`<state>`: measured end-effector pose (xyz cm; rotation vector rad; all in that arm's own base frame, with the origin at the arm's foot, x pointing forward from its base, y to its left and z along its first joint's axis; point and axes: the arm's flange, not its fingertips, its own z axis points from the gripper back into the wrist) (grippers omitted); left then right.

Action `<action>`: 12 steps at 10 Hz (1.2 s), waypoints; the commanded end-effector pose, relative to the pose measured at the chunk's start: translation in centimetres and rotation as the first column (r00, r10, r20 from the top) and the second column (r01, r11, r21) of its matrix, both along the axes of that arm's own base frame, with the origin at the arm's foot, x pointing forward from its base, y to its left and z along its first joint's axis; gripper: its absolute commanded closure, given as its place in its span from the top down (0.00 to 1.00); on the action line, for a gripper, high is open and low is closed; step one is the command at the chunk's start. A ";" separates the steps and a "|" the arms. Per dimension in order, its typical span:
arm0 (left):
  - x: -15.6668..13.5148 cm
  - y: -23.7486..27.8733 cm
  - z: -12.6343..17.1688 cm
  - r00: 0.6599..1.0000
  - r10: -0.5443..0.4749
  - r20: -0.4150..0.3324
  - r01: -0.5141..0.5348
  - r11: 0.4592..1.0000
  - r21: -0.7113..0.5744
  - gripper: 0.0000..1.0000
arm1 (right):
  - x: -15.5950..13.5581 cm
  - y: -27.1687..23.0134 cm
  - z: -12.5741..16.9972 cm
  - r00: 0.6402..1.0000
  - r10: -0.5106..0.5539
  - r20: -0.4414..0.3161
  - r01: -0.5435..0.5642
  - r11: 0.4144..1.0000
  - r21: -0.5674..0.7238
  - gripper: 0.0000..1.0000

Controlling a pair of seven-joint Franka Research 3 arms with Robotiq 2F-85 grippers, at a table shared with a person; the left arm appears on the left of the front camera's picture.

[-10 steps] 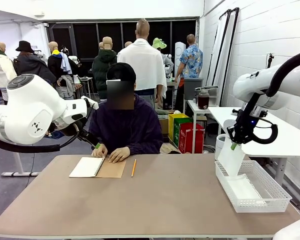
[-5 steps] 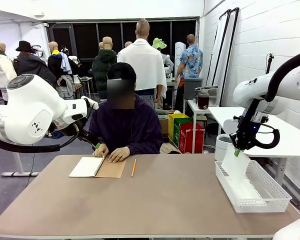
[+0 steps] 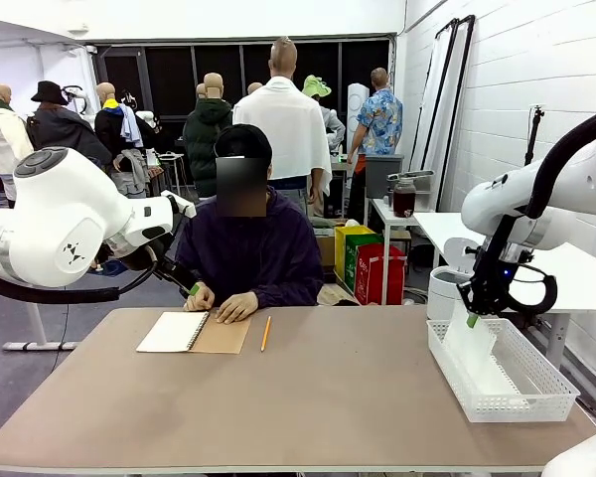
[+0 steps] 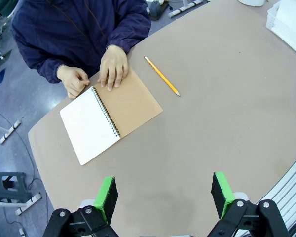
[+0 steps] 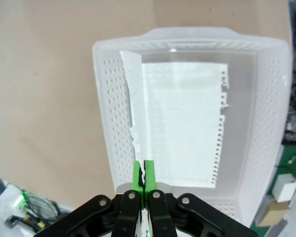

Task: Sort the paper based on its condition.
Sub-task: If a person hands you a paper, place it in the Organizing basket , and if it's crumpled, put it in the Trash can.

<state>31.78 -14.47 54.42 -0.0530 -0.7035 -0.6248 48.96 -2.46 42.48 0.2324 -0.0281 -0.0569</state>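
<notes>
Even, bright indoor light falls from overhead, so the bench (image 3: pixel 308 397) carries only faint, soft shadows. The white basket (image 5: pixel 197 54) glares almost to blankness in the right wrist view (its rim shows a small bright spot), and its walls bow with wide-angle distortion. The front view is sharp, though the dark windows behind stay dim.

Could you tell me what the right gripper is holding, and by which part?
The right gripper pinches a sheet of paper by its upper edge, hanging over the basket.
</notes>
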 end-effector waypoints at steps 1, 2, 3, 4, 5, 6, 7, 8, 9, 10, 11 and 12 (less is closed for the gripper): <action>0.0 0.1 -0.1 1.000 -0.009 -0.003 0.009 1.000 0.000 1.00 | -0.5 0.3 -1.8 1.000 -0.011 -0.021 0.012 1.000 0.014 0.00; 0.0 0.1 -0.1 1.000 -0.009 -0.003 0.009 1.000 0.000 1.00 | -0.7 0.2 -2.3 0.999 -0.033 -0.042 0.033 0.999 -0.015 0.00; 0.0 0.1 -0.1 1.000 -0.009 -0.003 0.009 1.000 0.000 1.00 | -1.0 0.1 -2.5 0.998 -0.028 -0.052 0.026 0.999 -0.042 0.00; 0.0 0.1 -0.1 1.000 -0.009 -0.003 0.009 1.000 0.000 1.00 | -1.1 0.0 -2.9 0.997 -0.036 -0.069 0.031 0.997 -0.067 0.00; 0.0 0.1 -0.1 1.000 -0.009 -0.003 0.009 1.000 0.000 1.00 | -1.2 -0.1 -3.3 0.995 -0.047 -0.084 0.039 0.995 -0.092 0.00; 0.0 0.1 -0.1 1.000 -0.009 -0.003 0.009 1.000 0.000 1.00 | -1.3 -0.1 -3.7 0.993 -0.070 -0.091 0.057 0.989 -0.134 0.00; 0.0 0.1 -0.1 1.000 -0.009 -0.003 0.009 1.000 0.000 1.00 | -1.3 0.0 -3.8 0.992 -0.092 -0.086 0.077 0.983 -0.169 0.00; 0.0 0.1 -0.1 1.000 -0.009 -0.003 0.009 1.000 0.000 1.00 | -1.3 0.1 -3.8 0.990 -0.115 -0.083 0.097 0.975 -0.200 0.00; 0.0 0.1 -0.1 1.000 -0.009 -0.003 0.009 1.000 0.000 1.00 | -1.2 0.1 -4.0 0.982 -0.166 -0.086 0.139 0.957 -0.256 0.00; 0.0 0.1 -0.1 1.000 -0.009 -0.003 0.009 1.000 0.000 1.00 | -1.0 0.3 -4.5 0.978 -0.178 -0.107 0.145 0.954 -0.264 0.00; 0.0 0.1 -0.1 1.000 -0.009 -0.003 0.009 1.000 0.000 1.00 | -0.9 0.6 -5.1 0.972 -0.194 -0.131 0.153 0.950 -0.272 0.11; 0.0 0.1 -0.1 1.000 -0.009 -0.003 0.009 1.000 0.000 1.00 | -0.8 0.9 -5.5 0.969 -0.193 -0.155 0.146 0.951 -0.272 0.30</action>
